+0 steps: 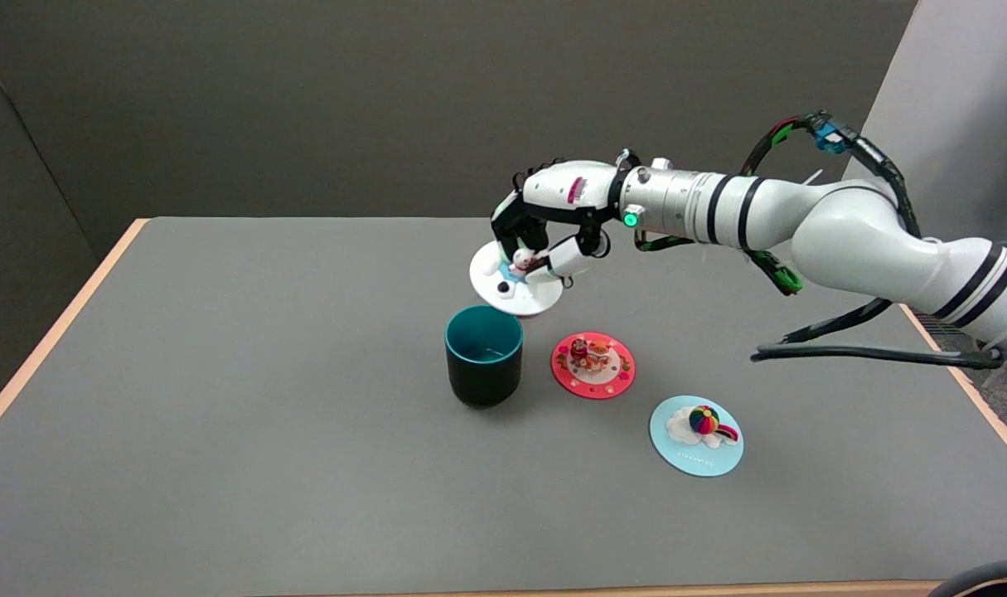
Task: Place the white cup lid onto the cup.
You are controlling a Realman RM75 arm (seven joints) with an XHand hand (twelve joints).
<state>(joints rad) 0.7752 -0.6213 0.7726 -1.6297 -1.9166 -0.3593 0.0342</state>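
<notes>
Lid [511, 282], white with a small figure on top, hangs tilted in the right hand [544, 228], whose fingers close around that figure. It sits just above and behind the far rim of the cup [484, 355], mid-table, so the cup lies below and slightly toward the near edge.
</notes>
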